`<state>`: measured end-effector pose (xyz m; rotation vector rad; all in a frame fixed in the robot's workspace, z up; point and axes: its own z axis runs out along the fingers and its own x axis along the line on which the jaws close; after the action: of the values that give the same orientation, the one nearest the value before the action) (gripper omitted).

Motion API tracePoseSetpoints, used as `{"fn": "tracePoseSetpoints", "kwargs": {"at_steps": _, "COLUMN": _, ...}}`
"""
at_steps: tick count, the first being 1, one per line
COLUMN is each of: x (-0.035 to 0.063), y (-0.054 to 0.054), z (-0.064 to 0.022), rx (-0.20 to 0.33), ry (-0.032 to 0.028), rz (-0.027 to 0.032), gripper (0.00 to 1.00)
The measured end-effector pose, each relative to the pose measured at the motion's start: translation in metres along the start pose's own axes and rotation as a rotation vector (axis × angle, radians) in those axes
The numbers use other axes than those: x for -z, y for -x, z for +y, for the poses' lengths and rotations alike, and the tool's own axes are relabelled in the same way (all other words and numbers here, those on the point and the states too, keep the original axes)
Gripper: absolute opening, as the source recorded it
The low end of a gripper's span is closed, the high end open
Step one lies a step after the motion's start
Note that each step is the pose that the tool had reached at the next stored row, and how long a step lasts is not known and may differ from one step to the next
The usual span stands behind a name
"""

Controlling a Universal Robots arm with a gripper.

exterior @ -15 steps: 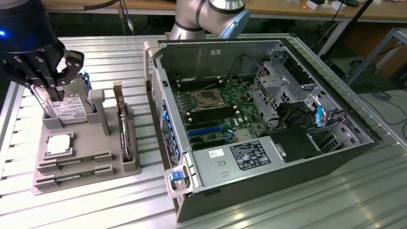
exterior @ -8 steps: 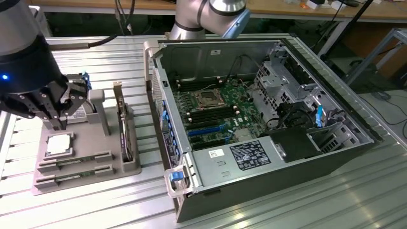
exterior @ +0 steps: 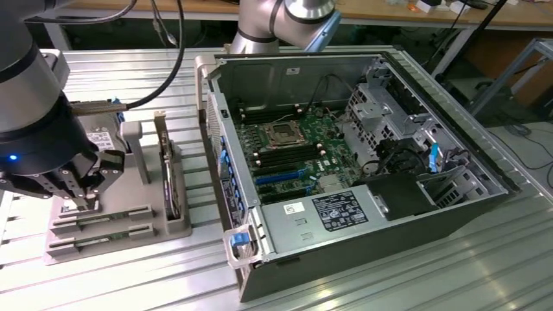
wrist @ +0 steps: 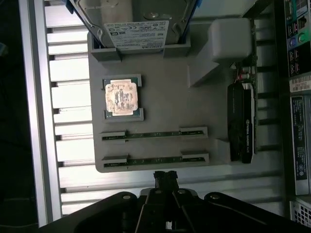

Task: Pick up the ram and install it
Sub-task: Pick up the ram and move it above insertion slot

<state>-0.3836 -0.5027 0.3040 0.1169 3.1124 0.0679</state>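
Barely begun: gripper (exterior: 82, 194) hangs over tray (exterior: 138, 194), exterior view's left, jaws together w/ nothing held (ram (wrist: 154, 158) sits in its holder); pickup & install both pending.

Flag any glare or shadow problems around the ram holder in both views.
Exterior view: glare whitens the table slats beside the gripper; computer case interior shaded. Wrist view: processor chip washed out by reflection, ram sticks dim in their slots, gripper a dark silhouette.

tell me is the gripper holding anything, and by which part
Nothing is held. The gripper is shut and empty, and both ram sticks lie in their slots on the grey tray.
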Motion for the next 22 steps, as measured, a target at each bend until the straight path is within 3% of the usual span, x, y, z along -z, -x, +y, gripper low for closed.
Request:
{"fn": "tracePoseSetpoints", "kwargs": {"at_steps": 9, "x": -0.0194, "y": 0.000, "z": -0.0018, "rx": 0.000, "ry": 0.0000, "rz": 0.0000, "gripper": 0.10}}
{"fn": "tracePoseSetpoints", "kwargs": {"at_steps": 13, "x": -0.0303, "y": 0.001, "z": -0.0022, "rx": 0.000, "ry": -0.0003, "rz": 0.0037, "gripper": 0.11}}
{"fn": "tracePoseSetpoints", "kwargs": {"at_steps": 15, "x": -0.0354, "y": 0.001, "z": -0.0024, "rx": 0.057, "ry": 0.0009, "rz": 0.0063, "gripper": 0.24}}
{"fn": "tracePoseSetpoints", "kwargs": {"at_steps": 19, "x": -0.0448, "y": 0.001, "z": -0.0028, "rx": 0.201, "ry": 0.0043, "rz": 0.0127, "gripper": 0.24}}
{"fn": "tracePoseSetpoints", "kwargs": {"at_steps": 22, "x": -0.0458, "y": 0.001, "z": -0.0029, "rx": 0.297, "ry": 0.0064, "rz": 0.0170, "gripper": 0.24}}
